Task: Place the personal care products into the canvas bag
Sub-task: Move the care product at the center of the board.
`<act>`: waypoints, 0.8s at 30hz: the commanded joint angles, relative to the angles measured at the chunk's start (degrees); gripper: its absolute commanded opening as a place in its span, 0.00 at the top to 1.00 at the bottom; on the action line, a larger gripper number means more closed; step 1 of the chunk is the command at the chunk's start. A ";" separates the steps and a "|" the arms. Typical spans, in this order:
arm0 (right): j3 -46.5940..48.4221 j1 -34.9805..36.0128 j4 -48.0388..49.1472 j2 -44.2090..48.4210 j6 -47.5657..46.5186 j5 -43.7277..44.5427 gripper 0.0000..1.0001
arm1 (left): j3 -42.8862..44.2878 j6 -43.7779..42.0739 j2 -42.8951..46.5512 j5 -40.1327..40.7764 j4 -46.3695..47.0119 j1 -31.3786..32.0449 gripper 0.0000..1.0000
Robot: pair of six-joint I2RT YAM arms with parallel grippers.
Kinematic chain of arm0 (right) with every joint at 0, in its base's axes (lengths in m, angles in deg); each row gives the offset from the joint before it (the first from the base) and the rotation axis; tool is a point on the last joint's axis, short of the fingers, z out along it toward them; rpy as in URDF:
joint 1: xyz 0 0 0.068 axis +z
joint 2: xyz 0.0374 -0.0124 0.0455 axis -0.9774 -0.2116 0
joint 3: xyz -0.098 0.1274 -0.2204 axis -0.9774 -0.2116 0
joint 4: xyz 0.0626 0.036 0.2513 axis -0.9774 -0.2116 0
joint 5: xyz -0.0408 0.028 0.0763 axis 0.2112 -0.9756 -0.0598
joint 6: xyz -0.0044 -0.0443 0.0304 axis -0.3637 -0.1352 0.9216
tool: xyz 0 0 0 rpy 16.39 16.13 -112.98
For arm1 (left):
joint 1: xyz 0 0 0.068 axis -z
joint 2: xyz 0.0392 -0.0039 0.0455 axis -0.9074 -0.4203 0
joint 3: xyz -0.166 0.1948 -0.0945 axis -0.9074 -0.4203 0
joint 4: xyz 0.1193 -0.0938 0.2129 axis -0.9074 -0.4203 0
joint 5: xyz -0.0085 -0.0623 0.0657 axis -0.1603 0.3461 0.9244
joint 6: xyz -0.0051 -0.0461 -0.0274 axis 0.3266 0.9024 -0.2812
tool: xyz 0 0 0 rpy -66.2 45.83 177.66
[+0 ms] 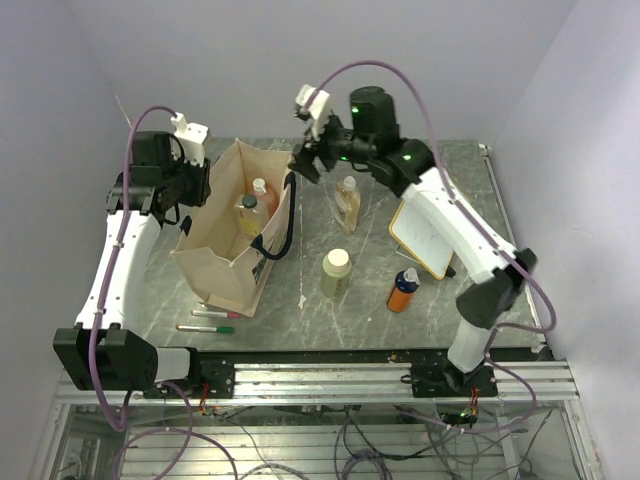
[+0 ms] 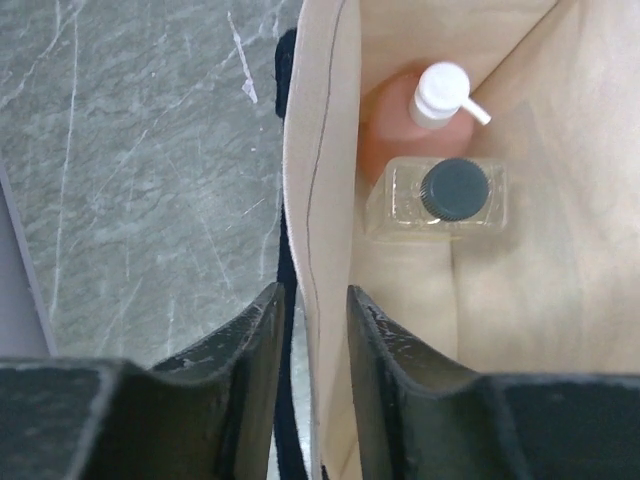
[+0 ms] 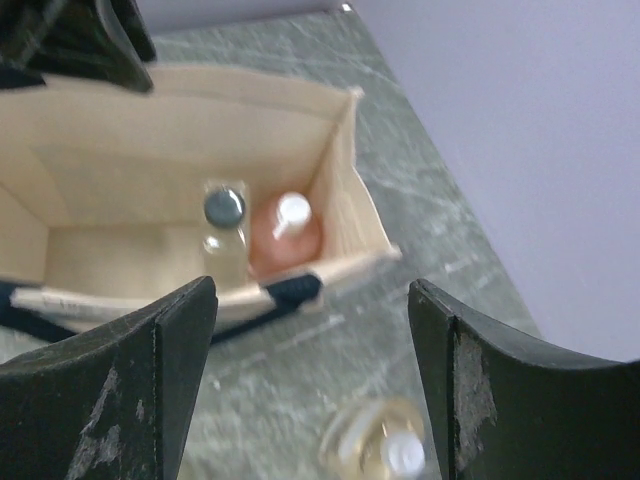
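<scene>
The canvas bag (image 1: 225, 250) stands open at the left of the table. The salmon-pink bottle (image 1: 262, 190) and the clear bottle with black cap (image 1: 248, 210) stand inside it. They also show in the left wrist view, pink (image 2: 440, 95) and clear (image 2: 452, 192), and in the right wrist view, pink (image 3: 290, 228) and clear (image 3: 224, 212). My left gripper (image 2: 315, 310) is opening at the bag's left rim (image 2: 318, 200) and navy strap. My right gripper (image 3: 312, 295) is open and empty, in the air between the bag and the amber bottle (image 3: 385, 455). The amber (image 1: 347, 200), pale green (image 1: 335, 272) and orange (image 1: 403, 290) bottles stand on the table.
A wood-framed whiteboard (image 1: 425, 235) lies under the right arm, to the right of the amber bottle. A red marker (image 1: 215, 313) and a green marker (image 1: 205, 328) lie by the bag's near side, close to the table's front edge.
</scene>
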 commanded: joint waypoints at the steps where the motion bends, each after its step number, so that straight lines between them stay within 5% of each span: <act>1: -9.87 -4.66 -0.67 8.71 -2.69 -0.31 0.23 | 3.75 -0.09 0.41 -1.36 1.48 -0.47 0.50; 4: -17.08 -8.47 -0.94 14.19 -3.64 -1.07 0.22 | 4.73 -0.04 1.91 -3.61 3.62 -0.47 0.26; 7: -24.36 -11.50 -0.40 19.32 -4.26 -0.89 0.22 | 6.88 0.06 2.38 -7.70 4.45 -0.29 0.15; 24: -45.23 -34.93 2.09 39.43 1.23 -10.88 0.21 | 25.76 -6.15 -13.84 0.42 1.69 29.46 0.06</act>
